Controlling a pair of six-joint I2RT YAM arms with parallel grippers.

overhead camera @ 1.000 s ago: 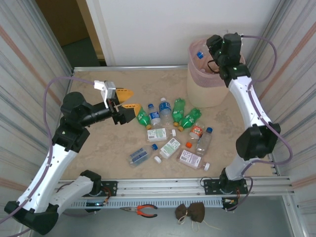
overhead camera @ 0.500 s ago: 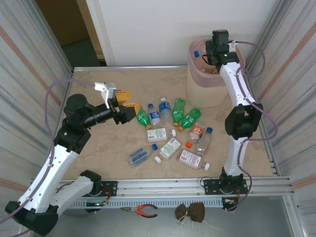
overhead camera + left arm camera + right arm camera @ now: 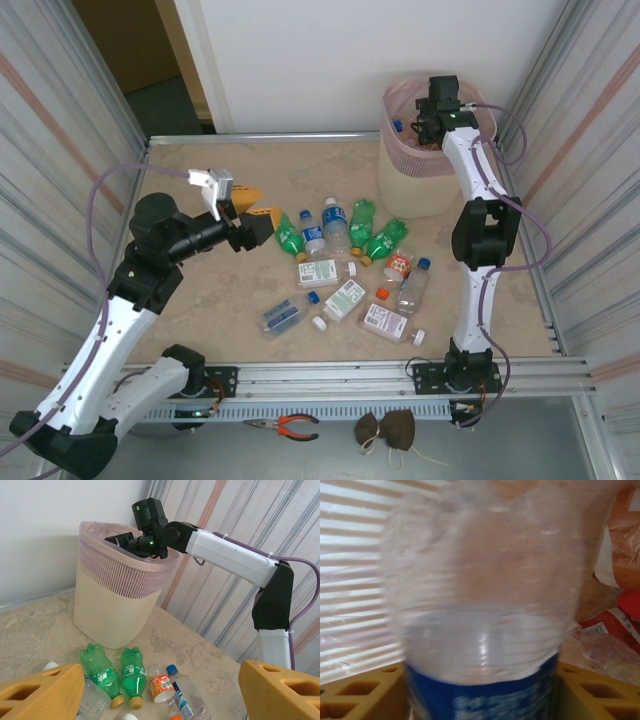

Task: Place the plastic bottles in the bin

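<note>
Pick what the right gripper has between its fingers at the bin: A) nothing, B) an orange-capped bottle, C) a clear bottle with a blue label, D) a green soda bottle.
C: in the right wrist view, a clear blue-labelled bottle sits between the yellow fingers of the right gripper.

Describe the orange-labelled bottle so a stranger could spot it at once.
Start at the bin in the far right corner. Two green bottles lie before it; the bottle lies just by their caps, nearer the arms. It alone has an orange label.
</note>
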